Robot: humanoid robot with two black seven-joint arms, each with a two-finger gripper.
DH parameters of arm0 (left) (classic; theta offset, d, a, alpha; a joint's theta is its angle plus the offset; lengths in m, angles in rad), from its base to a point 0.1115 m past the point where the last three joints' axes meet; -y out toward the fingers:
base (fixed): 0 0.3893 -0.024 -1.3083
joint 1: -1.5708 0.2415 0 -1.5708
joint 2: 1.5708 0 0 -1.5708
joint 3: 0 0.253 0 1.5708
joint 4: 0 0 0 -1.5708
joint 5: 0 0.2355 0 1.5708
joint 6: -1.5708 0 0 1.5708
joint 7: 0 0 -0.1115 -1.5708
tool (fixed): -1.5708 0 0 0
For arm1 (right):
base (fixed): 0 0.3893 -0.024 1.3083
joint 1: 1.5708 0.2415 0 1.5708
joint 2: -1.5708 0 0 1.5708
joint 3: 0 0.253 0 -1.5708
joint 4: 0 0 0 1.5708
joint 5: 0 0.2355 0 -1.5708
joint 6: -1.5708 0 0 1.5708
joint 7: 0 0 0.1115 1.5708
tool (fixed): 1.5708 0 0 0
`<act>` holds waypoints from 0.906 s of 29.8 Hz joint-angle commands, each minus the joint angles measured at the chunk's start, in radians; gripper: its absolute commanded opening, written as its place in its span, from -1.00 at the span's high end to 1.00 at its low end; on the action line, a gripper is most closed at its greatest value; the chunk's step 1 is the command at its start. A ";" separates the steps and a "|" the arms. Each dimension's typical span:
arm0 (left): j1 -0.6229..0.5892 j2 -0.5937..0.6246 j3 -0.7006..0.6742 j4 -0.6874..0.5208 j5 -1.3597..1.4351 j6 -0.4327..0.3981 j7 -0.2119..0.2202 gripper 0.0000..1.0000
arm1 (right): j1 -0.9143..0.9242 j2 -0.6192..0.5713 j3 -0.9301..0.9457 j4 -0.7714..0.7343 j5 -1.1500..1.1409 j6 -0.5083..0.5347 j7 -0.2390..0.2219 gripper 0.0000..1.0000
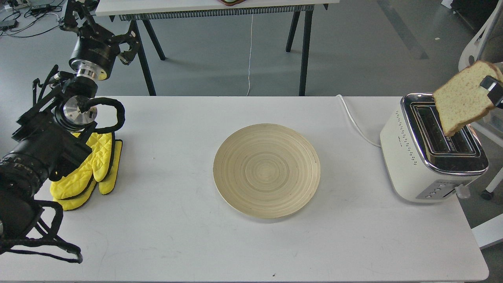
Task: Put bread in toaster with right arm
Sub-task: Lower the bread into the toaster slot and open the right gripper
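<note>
From my feed the white surface (165,220) fills most of the view; beyond it lies a smooth grey floor (353,47) under even light; a second white table (204,6) on black angled legs stands behind; loose cables (15,23) trail far left.

We're in a lab or test room here, not a home kitchen: a plain white table (165,220) stands on bare grey floor (353,47), another work table on black trestle legs (302,51) sits behind it, loose cables (17,23) trail across the floor at upper left, and a white cord (250,55) hangs down beyond.
</note>
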 commanded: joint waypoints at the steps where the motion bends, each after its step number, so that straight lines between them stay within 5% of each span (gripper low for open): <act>1: 0.000 0.000 0.000 -0.001 0.000 0.000 0.000 -1.00 | -0.002 0.006 -0.035 -0.008 -0.003 -0.001 -0.002 0.91; 17: 0.000 0.000 0.000 -0.001 0.000 0.000 0.000 -1.00 | -0.013 0.092 -0.053 -0.025 0.000 -0.003 -0.026 0.88; 21: -0.001 0.000 0.000 -0.001 0.000 0.000 0.000 -1.00 | -0.014 0.100 -0.053 -0.025 0.003 -0.006 -0.026 0.61; 27: 0.000 -0.001 0.000 -0.001 0.000 0.000 0.000 -1.00 | -0.011 0.118 -0.041 -0.019 0.013 -0.015 -0.022 -0.42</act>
